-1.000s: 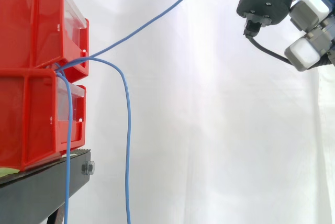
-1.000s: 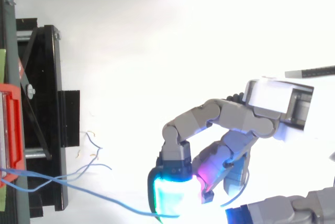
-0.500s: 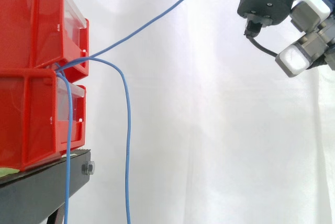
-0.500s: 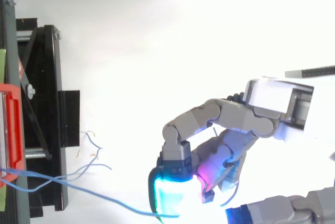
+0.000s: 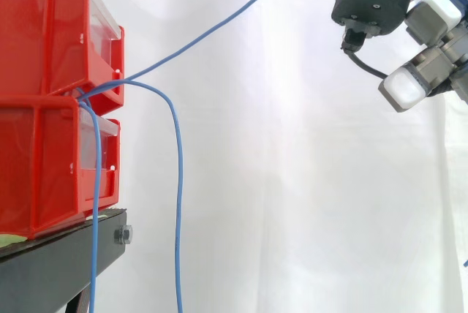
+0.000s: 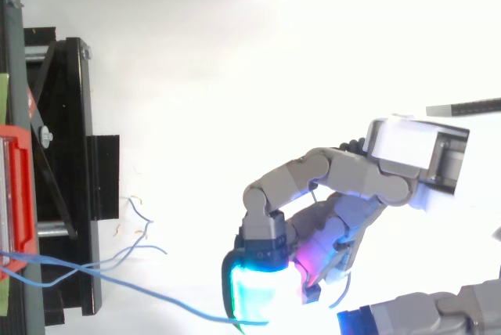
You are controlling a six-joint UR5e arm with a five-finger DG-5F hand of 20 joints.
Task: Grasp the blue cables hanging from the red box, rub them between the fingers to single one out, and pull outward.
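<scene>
Where the upper red bin [image 5: 44, 28] sits on the lower red bin [image 5: 36, 167], three blue cables leave the gap at the front edge. Both bins stand stacked on one black bench [image 5: 51, 269], well apart from the hand [image 6: 344, 174] and on the side its fingertips face. One bolt [image 5: 123, 235] shows on the bench end nearest the hand.

Cable count, side view:
1. One taut blue cable [image 5: 212, 30] rises in a straight line from the bins toward the hand and passes out at the upper edge of the view.
2. One arcing blue cable [image 5: 178, 210] bows out toward the hand, then drops straight down, far below hand level.
3. One straight blue cable [image 5: 96, 203] hangs close against the lower bin front, farthest from the hand.

In the top view the hand's fingers are only partly bent, arching toward the thumb. The taut blue cable runs from the bins directly to the cyan fingertip pad [image 6: 258, 296] and is held there in a pinch; the exact contact point is lost in the glow. The other two cables are clear of the hand and untouched. In the side view the hand sits high, level with the top of the upper bin, its pads glowing white. One white curtain [image 5: 292, 181] hangs behind everything.
</scene>
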